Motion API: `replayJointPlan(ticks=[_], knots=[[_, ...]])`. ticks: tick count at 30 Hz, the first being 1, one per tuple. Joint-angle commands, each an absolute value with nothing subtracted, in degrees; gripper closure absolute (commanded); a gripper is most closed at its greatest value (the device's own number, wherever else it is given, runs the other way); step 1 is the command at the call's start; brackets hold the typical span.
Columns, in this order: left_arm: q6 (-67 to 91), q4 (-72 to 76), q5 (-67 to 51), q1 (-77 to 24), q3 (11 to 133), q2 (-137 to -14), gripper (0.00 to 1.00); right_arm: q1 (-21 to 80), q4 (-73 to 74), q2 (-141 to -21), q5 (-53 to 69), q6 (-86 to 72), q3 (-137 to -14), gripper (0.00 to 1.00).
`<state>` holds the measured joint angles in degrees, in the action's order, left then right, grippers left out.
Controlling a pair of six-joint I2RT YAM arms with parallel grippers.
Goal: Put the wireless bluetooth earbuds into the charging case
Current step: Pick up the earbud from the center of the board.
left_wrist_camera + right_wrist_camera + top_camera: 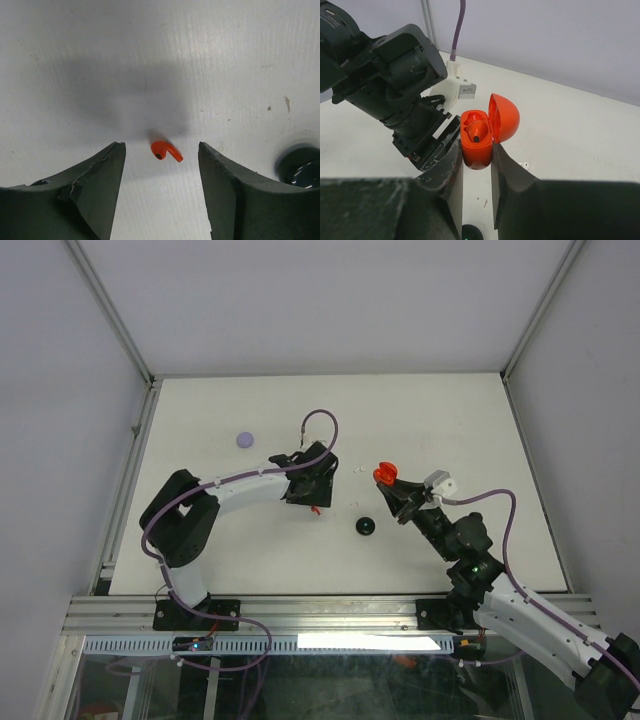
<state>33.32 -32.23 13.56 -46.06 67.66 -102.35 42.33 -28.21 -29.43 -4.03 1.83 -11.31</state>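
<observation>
Between the released left fingers (95, 192), one red earbud (166, 150) lies on the counter (160, 50); right fingers (510, 177) grasp one open red case (476, 150) holding a second earbud (476, 131); one black case (365, 526) nearby.

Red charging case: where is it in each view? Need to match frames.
Top external: red charging case right of centre, in the right gripper.
Left wrist: not in view; only a loose red earbud between the fingers of the open left gripper.
Right wrist: the case at centre, lid open, clamped.
Shared landmark: black round case, at left wrist's right edge and right wrist's bottom edge.
</observation>
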Motion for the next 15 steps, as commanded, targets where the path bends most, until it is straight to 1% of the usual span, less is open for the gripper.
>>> replayJointPlan(ticks=[1, 5, 10, 15], knots=[[34.3, -33.5, 16.1, -47.6, 68.2, -103.4, 0.38, 42.5, -30.7, -28.8, -3.8, 1.4, -11.3, 1.00], [34.0, -35.2, 18.2, -48.5, 68.3, -104.7, 0.37, 42.5, -30.9, -29.1, -3.7, 1.3, -11.3, 1.00], [33.8, -36.2, 19.1, -49.3, 68.1, -105.2, 0.45, 42.5, -31.0, -29.0, -3.6, 1.2, -11.3, 1.00], [33.2, -37.0, 19.3, -49.5, 67.5, -104.2, 0.47, 42.5, -31.1, -29.2, -3.4, 1.2, -11.4, 1.00]])
